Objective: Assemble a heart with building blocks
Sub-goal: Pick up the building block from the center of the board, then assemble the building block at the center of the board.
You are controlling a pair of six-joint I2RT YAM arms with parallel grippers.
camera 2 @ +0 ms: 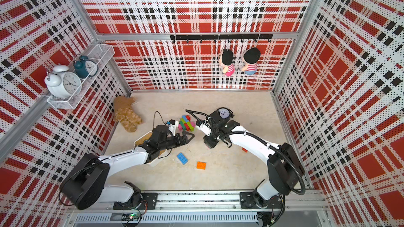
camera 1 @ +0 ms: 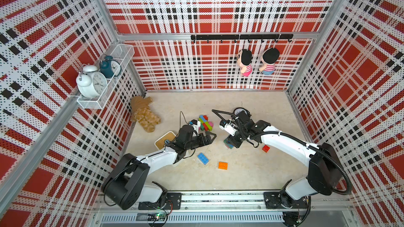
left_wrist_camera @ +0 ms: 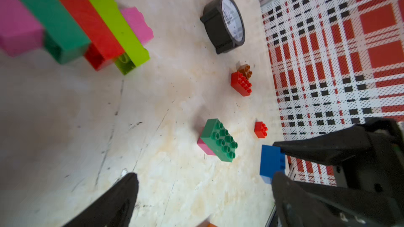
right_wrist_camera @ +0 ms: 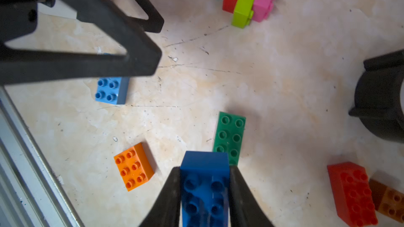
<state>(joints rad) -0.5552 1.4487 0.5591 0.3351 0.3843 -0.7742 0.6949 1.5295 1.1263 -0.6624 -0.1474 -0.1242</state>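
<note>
Right tool: clamped on a dark blue studded plastic block, which is held over the beige marbled bench near its centre.
Left tool: fingers are spread apart and nothing is gripped; it is placed just in front of the assembly.
Assembly: a multicoloured cluster of joined plastic blocks is found near the centre, toward the far edge.
By the right tool: a green eight-stud block is stacked on a pink block.
Toward the front edge: a light blue block and an orange six-stud block are laid apart.
</note>
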